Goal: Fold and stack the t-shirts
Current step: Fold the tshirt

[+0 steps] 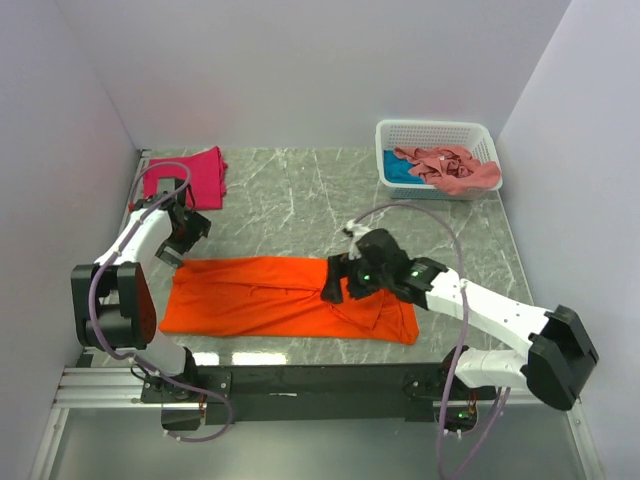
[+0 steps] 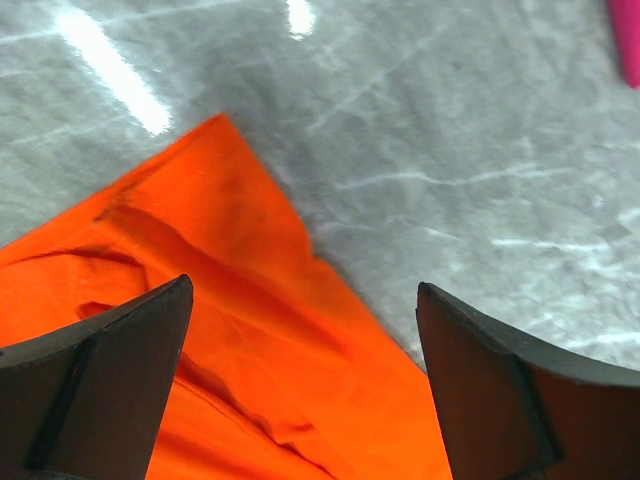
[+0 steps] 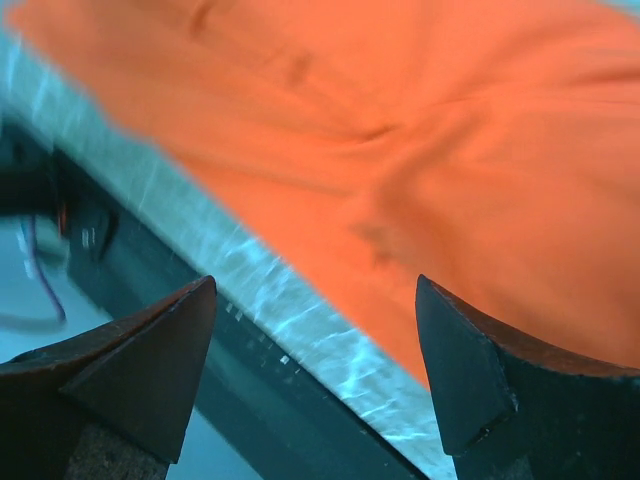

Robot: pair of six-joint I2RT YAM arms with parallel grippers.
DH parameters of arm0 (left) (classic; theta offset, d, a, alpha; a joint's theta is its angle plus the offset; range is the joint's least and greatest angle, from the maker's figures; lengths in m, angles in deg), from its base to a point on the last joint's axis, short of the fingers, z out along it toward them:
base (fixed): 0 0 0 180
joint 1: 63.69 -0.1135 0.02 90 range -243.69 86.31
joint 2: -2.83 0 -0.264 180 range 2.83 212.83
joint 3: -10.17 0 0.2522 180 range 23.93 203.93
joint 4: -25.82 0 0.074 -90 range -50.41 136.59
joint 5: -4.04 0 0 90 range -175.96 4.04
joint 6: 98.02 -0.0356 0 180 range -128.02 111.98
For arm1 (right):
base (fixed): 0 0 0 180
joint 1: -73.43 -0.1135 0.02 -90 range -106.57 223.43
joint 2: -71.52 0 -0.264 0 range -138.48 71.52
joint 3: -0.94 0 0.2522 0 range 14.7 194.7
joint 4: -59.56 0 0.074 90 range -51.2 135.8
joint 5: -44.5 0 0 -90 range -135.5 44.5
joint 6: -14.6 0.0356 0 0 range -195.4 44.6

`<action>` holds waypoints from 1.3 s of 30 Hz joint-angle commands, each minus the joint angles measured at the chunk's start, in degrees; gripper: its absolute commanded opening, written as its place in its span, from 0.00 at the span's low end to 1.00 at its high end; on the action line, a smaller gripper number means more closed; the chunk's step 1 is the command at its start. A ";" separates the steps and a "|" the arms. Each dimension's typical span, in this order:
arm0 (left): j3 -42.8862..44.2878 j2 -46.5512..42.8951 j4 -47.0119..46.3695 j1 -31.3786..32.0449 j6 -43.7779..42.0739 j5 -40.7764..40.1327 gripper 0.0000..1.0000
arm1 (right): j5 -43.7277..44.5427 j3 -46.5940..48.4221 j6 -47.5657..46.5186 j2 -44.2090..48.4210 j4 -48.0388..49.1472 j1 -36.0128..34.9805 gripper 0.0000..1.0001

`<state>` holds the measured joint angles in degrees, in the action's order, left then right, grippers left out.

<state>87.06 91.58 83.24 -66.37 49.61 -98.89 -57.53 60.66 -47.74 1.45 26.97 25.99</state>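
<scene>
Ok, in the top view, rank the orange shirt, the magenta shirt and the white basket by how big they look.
1. orange shirt, clearly largest
2. white basket
3. magenta shirt, smallest, folded in the far left corner

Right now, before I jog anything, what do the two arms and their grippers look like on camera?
Both arms match: the left arm and right arm have white links between bulky black joint housings. A pale lilac cable loops loosely along each. The left gripper and right gripper each carry two matt black, wedge-shaped fingers. No lettering is readable.
</scene>
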 commanded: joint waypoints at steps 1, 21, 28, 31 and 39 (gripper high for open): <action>4.70 1.41 -2.26 1.79 -0.50 2.30 0.99 | -0.97 -3.23 5.46 3.52 2.12 6.56 0.87; 4.36 1.16 0.37 4.97 -1.55 -0.96 0.99 | -4.22 6.17 1.86 -15.21 7.31 -6.88 0.86; 9.11 4.06 1.08 4.52 -3.04 0.80 0.99 | 0.26 2.66 5.91 -6.77 3.54 -3.46 0.87; 7.19 3.71 0.20 5.05 -3.40 1.06 0.99 | -2.99 -2.25 7.67 -3.16 4.68 3.39 0.87; -7.56 1.43 -4.10 6.81 -1.82 1.41 0.99 | -5.72 -6.06 4.51 -11.38 3.45 17.29 0.85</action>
<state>84.75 95.17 80.27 -60.40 47.18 -97.98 -61.44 54.21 -41.71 -5.06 30.77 41.25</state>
